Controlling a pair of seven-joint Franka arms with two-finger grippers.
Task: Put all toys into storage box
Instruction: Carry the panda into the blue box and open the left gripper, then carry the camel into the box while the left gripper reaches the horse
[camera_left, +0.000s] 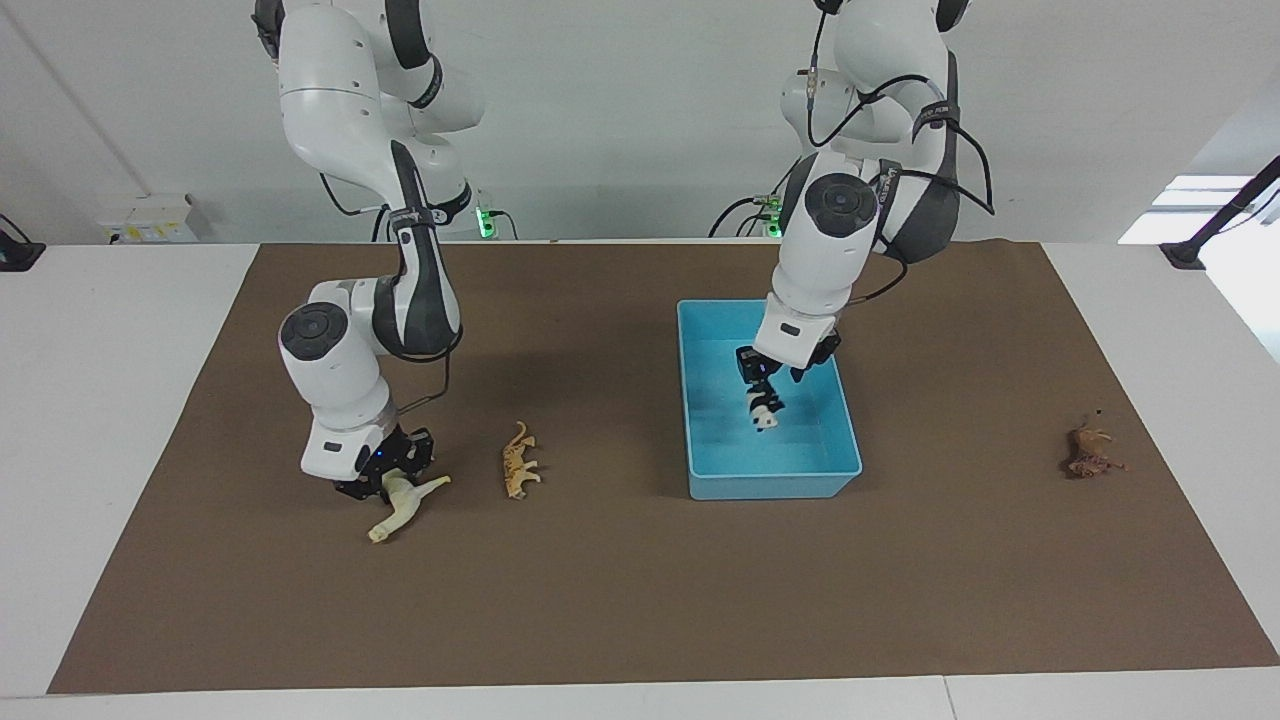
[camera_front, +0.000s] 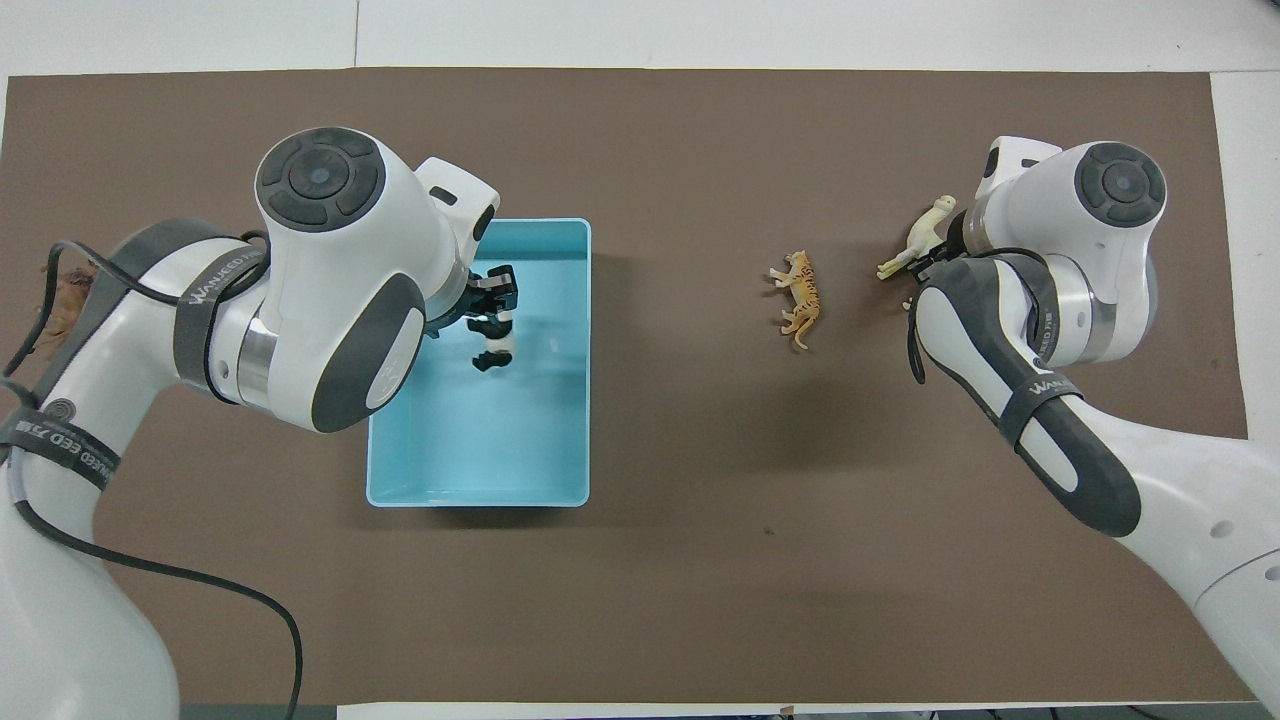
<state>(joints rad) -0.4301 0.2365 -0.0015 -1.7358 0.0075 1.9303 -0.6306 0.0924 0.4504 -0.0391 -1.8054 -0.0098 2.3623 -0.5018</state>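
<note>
The light blue storage box (camera_left: 770, 485) (camera_front: 480, 497) stands on the brown mat. My left gripper (camera_left: 757, 381) (camera_front: 494, 303) hangs open over the box. The black-and-white panda (camera_left: 762, 410) (camera_front: 493, 346) is just beneath it, inside the box walls. My right gripper (camera_left: 390, 480) is low over the mat at the right arm's end, closing on the rump of the cream horse (camera_left: 405, 505) (camera_front: 925, 235). The orange tiger (camera_left: 518, 462) (camera_front: 800, 300) lies between the horse and the box. The brown lion (camera_left: 1090, 452) (camera_front: 68, 290) lies at the left arm's end.
A brown mat (camera_left: 620, 600) covers most of the white table. The left arm's black cable (camera_front: 200, 580) trails over the mat near the robots. In the overhead view the left arm covers part of the box and most of the lion.
</note>
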